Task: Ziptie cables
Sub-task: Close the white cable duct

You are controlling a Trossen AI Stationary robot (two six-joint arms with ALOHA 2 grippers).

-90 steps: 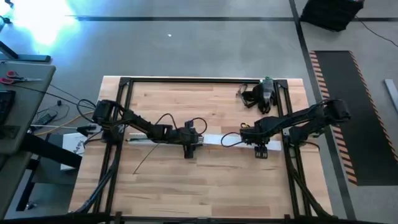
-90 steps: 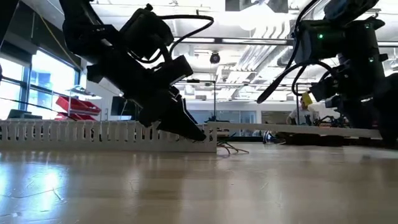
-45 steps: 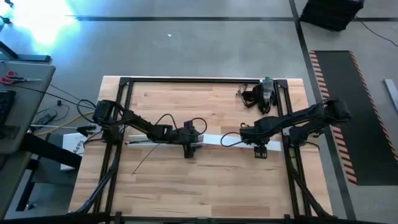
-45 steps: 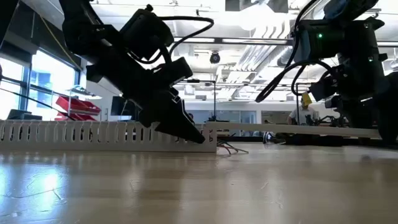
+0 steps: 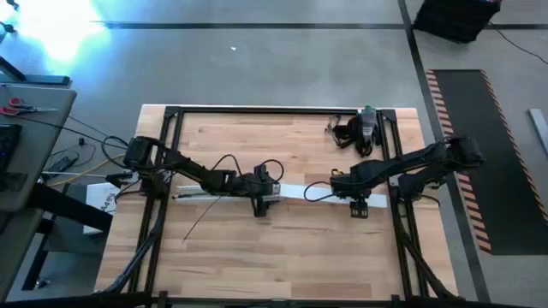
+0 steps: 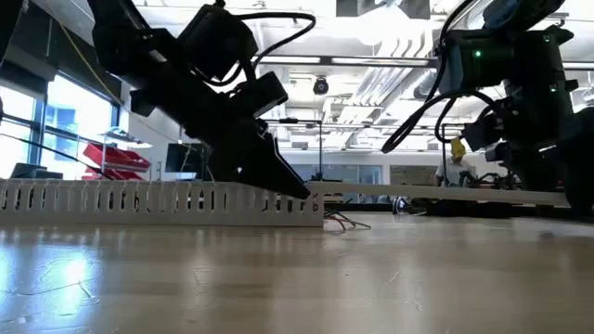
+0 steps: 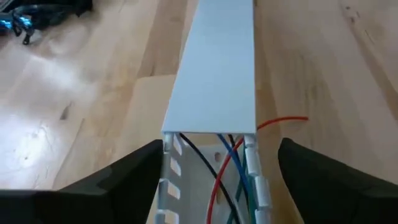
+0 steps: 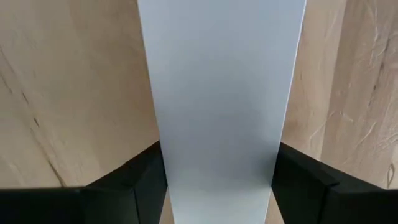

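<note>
The white slotted channel (image 6: 139,199) lies along the table. Red, blue, green and dark cables (image 7: 225,171) run inside it, and a few ends (image 6: 343,223) poke out of its right end. The flat white cover strip (image 7: 214,68) reaches from the channel's top toward the table's right. My left gripper (image 7: 221,149) hangs open just above the channel's right end, one finger on either side, touching nothing that I can see. My right gripper (image 5: 355,198) is shut on the cover strip farther right. My right gripper pinches the cover strip across its width, one finger on each long edge (image 8: 163,155). The fingers come from above and lie across the strip. The strip (image 6: 445,192) hangs about level, clear of the table, and its left end reaches the channel's top.
A black bundle of gear (image 5: 360,128) sits at the far right of the table. A thin dark wire (image 5: 201,218) lies loose on the wood near the left arm. A black metal frame (image 5: 171,111) borders the table.
My left gripper has risen a little from the channel's right end, still open and astride it. The cover strip and my right gripper have kept still.
</note>
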